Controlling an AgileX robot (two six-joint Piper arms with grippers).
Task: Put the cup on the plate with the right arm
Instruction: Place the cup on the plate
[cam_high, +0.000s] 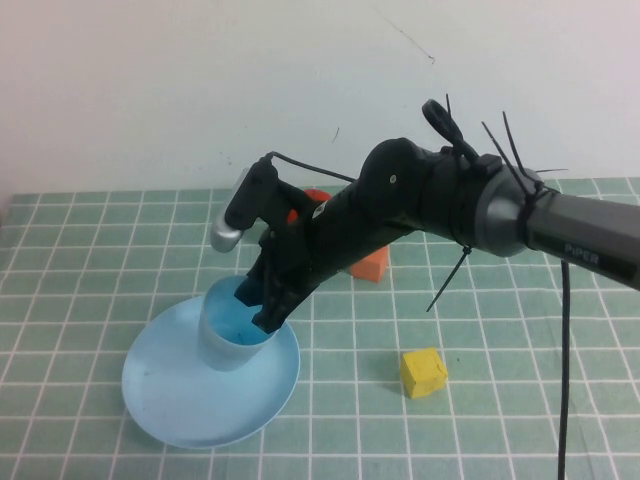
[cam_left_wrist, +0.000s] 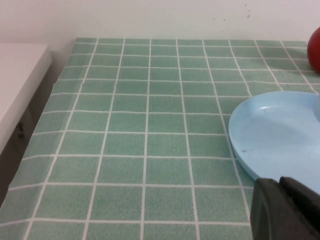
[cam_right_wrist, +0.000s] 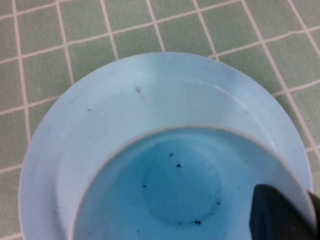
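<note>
The green-tiled surface (cam_high: 480, 440) carries the light blue plate (cam_high: 180, 400). The cup (cam_high: 228, 335) is held tilted over the plate toward two o'clock, its rim pinched by the right pincer (cam_high: 262, 300). Opening unevenly could tip the cup. The left pincer (cam_left_wrist: 287, 210) sits just beside the plate; it is closed.

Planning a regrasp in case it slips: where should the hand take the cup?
Pinch the cup by its rim from above, as the right hand does over the plate: it is tilted, mouth open. The left hand idles by the plate's edge.
</note>
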